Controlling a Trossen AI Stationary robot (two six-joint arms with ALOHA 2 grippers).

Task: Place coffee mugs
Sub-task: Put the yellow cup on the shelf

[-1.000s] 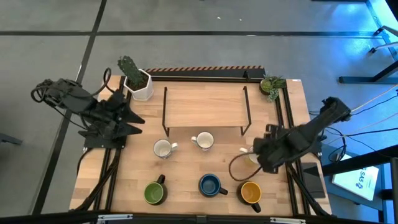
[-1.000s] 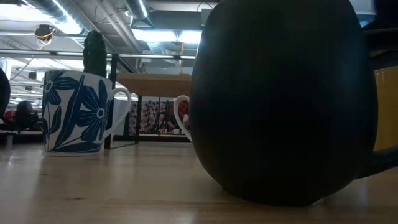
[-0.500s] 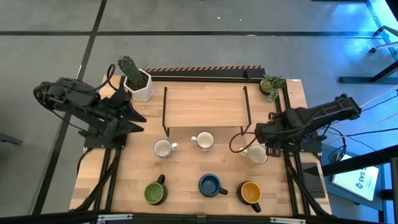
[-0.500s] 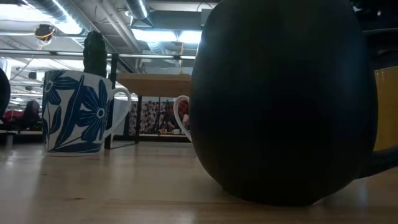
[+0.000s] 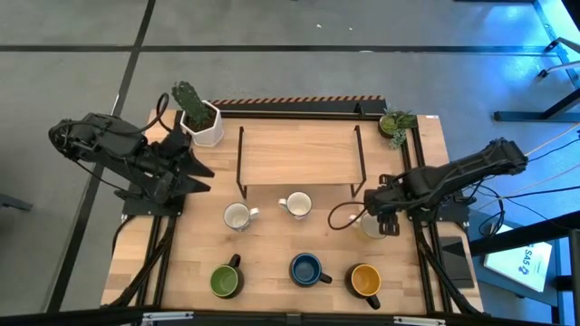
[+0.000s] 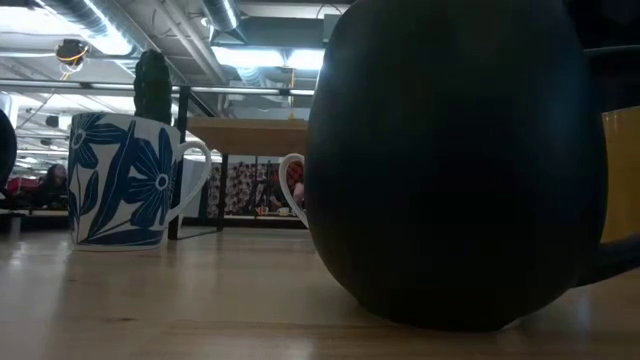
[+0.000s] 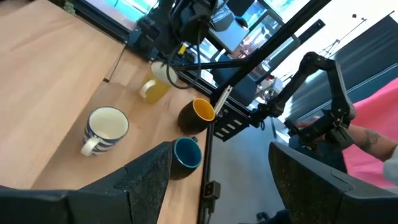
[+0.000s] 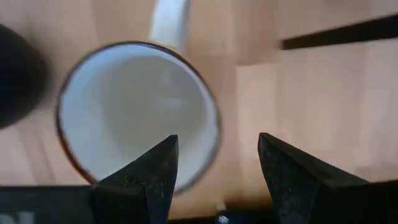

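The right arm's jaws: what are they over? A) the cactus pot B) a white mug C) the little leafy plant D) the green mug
B: the right gripper hangs with open jaws straddling the rim of a white mug, seen beside the table's right edge from above.

A light wooden table (image 5: 299, 254) carries a low shelf (image 5: 299, 152) on thin black legs near its far edge. A white hexagonal pot holding a cactus (image 5: 199, 116) stands at one far corner (a small leafy potted plant (image 5: 396, 123) occupies the other).
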